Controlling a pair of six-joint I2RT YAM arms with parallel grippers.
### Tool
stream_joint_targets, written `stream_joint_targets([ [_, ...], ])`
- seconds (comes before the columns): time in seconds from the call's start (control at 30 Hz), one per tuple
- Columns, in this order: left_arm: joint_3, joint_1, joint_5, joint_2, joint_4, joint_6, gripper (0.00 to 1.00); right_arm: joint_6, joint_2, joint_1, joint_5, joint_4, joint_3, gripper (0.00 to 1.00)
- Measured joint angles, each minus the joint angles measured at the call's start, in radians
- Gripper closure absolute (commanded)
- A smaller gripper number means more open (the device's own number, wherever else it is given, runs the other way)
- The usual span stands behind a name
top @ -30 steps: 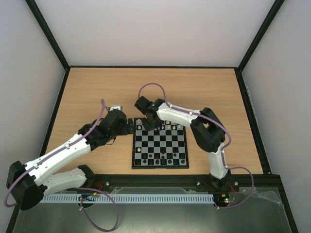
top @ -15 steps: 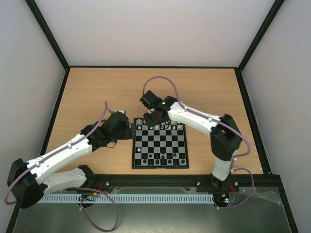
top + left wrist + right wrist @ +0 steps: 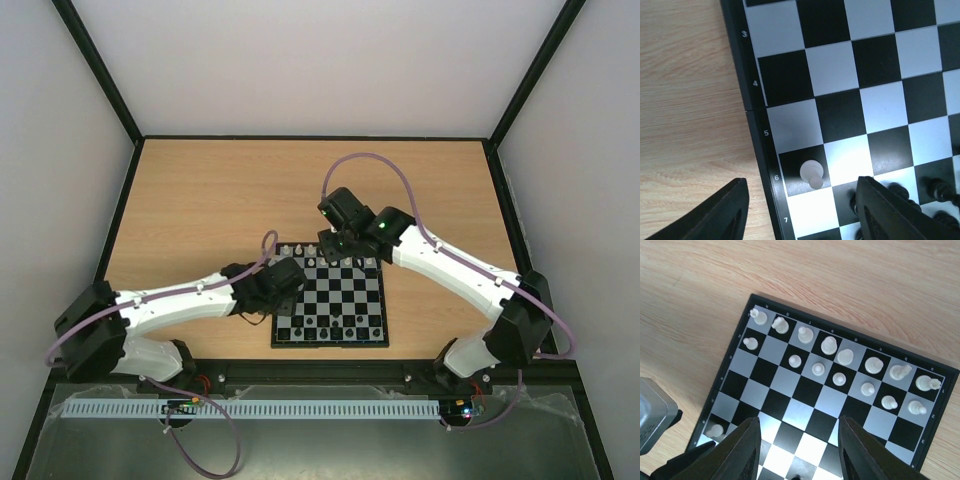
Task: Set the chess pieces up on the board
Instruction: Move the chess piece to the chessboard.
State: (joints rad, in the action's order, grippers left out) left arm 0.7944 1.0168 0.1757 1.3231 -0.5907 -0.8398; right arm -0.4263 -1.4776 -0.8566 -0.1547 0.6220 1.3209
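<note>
Board lay flat on the table, just ahead of both arm bases. White pieces filled its two far rows. There were eight in the back row and seven in the row before it, with one gap at the second square from the left edge. A lone white pawn stood upright on a black edge square beside the numeral 6, well apart from the other whites. Black pieces stood along the near rows. From above they were too small to count, and the left wrist view caught only a few, cut off at the lower right and partly behind a finger.

Left gripper hung over the board's left edge with its fingers spread wide and nothing held. The pawn lay between the fingers, but their height above it could not be judged. Right gripper hung over the far edge, fingers apart and empty. It hid part of the white rows from above.
</note>
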Motion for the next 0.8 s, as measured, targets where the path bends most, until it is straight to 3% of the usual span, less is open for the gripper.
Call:
stream_joint_targets([
  [0.2, 0.031, 0.038, -0.001, 0.087, -0.014, -0.021, 0.64, 0.001, 0.010, 0.000, -0.002, 0.002, -0.030, 0.57],
  [0.43, 0.065, 0.045, 0.001, 0.143, -0.024, -0.019, 0.81, 0.005, 0.025, 0.000, -0.002, 0.001, -0.035, 0.57],
  [0.67, 0.070, 0.045, 0.000, 0.153, -0.026, -0.009, 0.85, 0.007, 0.025, 0.000, -0.002, 0.001, -0.037, 0.57],
  [0.8, 0.070, 0.045, 0.000, 0.155, -0.026, -0.009, 0.82, 0.008, 0.025, 0.000, -0.002, 0.001, -0.040, 0.57],
])
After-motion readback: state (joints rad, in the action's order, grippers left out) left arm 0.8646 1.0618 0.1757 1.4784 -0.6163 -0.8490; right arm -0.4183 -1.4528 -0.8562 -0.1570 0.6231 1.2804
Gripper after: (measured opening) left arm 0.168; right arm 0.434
